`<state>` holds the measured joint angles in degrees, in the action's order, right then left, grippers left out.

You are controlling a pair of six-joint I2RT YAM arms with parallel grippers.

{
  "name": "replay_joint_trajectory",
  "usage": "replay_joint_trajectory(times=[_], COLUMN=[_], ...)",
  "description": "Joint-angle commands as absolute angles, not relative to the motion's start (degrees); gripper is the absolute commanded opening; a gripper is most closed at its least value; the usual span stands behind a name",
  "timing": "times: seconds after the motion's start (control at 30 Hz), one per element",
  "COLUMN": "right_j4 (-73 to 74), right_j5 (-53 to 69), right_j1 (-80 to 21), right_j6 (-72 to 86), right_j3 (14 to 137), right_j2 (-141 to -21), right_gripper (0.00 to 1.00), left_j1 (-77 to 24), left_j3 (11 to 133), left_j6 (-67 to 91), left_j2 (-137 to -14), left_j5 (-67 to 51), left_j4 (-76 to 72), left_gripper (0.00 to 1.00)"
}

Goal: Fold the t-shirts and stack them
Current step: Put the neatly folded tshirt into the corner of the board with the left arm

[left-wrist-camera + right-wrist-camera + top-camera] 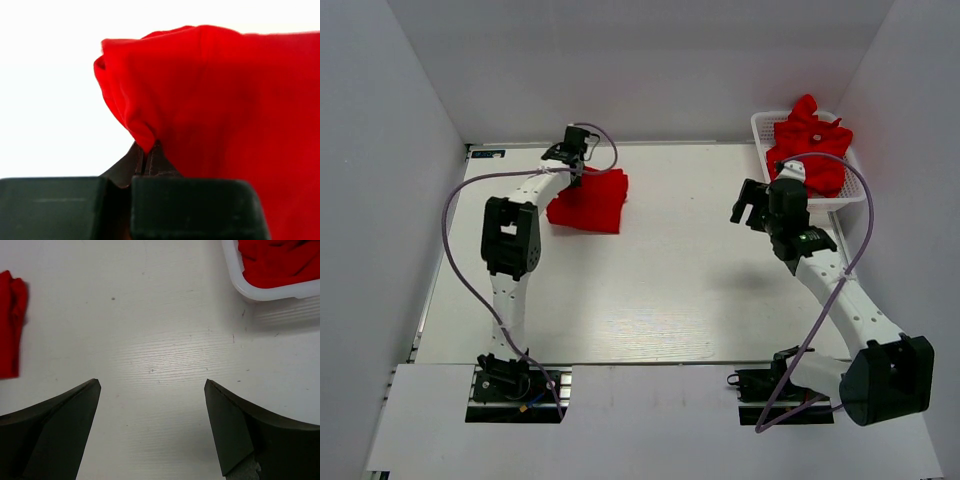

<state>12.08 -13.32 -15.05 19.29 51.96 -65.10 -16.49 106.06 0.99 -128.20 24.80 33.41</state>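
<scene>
1. In the top view, a folded t-shirt lies on the white table, left of centre in the upper half of the frame. It is a bright red, roughly square bundle with a rumpled left edge.
2. The left gripper sits at the upper left corner of that bundle. Its arm reaches up from the base at the lower left of the frame.
3. In the left wrist view, the left gripper has its jaws pressed together, with a fold of the red cloth nipped at the tips. The folded t-shirt fills the centre and right of this frame, and its creases run down toward the pinch.
4. The right gripper hangs over bare table right of centre in the top view. It is well apart from the folded t-shirt and near the basket.
5. In the right wrist view, the right gripper has its jaws spread wide. One dark finger is at the lower left and the other at the lower right, and only the table shows between them.
6. The basket is white mesh and stands at the upper right of the top view, by the right wall. A heap of t-shirts, all red, rises above its rim.
7. The right wrist view catches the basket's corner at the upper right, with the heap of t-shirts inside it. The edge of the folded t-shirt shows at the far left.
8. A purple cable loops along each arm.
</scene>
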Motion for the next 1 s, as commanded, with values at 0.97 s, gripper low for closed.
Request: replay_joint_trajectory(times=[0.97], right_j4=[16.87], right_j5=[-23.11], right_j1=[-14.68], right_j6=[18.28], right_j3=[58.01], right_j2=[-77.34], right_gripper=[0.9], left_j1=[3.86], left_j3=[133.85], left_j6=[-26.72], left_j2=[-144.93], left_j5=[33.49], left_j4=[16.96], left_gripper=[0.0])
